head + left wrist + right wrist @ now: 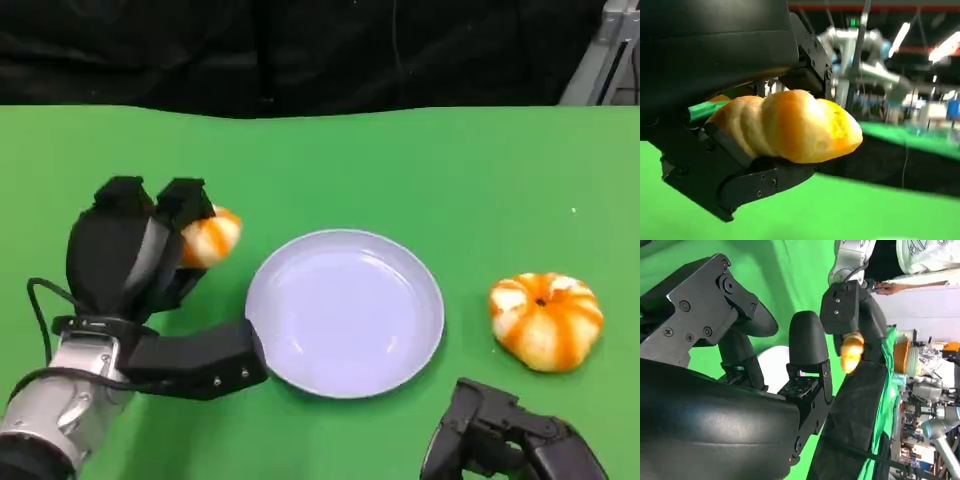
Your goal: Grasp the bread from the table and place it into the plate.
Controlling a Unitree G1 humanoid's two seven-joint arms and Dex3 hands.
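Note:
My left hand (135, 255) holds a small orange-and-white bread (212, 238) lifted off the green table, just left of the plate. The pale lilac plate (345, 310) lies in the middle of the table with nothing in it. In the left wrist view the bread (790, 125) lies pinched between the black fingers (725, 165) and the hand's shell. The right wrist view shows the left hand (850, 305) with the bread (851, 351) beyond my own fingers. My right hand (505, 435) hovers at the front right, fingers apart, holding nothing.
A larger round orange-and-white striped bread (545, 320) sits on the table to the right of the plate. The green table (450, 170) ends at a black backdrop at the back. A person's hand (890, 287) appears beyond the table in the right wrist view.

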